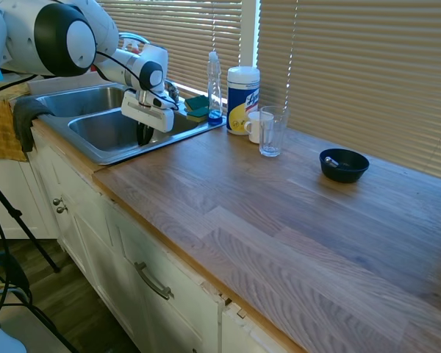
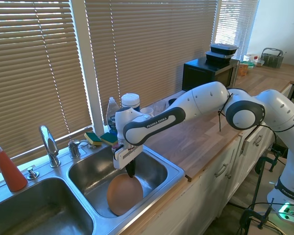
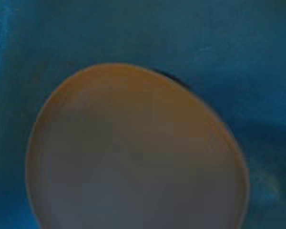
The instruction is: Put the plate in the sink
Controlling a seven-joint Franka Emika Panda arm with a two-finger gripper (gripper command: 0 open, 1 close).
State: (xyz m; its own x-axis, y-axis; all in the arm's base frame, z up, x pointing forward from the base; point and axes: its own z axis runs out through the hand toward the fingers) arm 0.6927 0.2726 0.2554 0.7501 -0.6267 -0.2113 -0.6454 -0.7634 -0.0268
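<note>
A: How far along is it?

B: Nearly done, I'd judge. The stainless steel two-basin sink (image 2: 179, 172) is the landmark here, and the round salmon-orange plate (image 2: 124, 194) is already inside the basin nearer the wooden counter, below the rim. What looks left is to lower it flat, let go and lift clear.

A: So it isn't lying on the bottom?

B: Not flat. In the second exterior view it stands tilted, its upper edge up by the white arm's two-finger gripper (image 2: 130, 171) and its lower edge down near the basin's front wall. Whether that lower edge touches the basin floor I can't tell.

A: Which way does it face?

B: It's round, so no long axis; its broad face turns up and outward toward the front of the sink. The blurred wrist view shows that face (image 3: 133, 157) filling most of the picture.

A: And the gripper?

B: Its dark fingers appear closed narrowly on the plate's upper rim, holding it.
</note>
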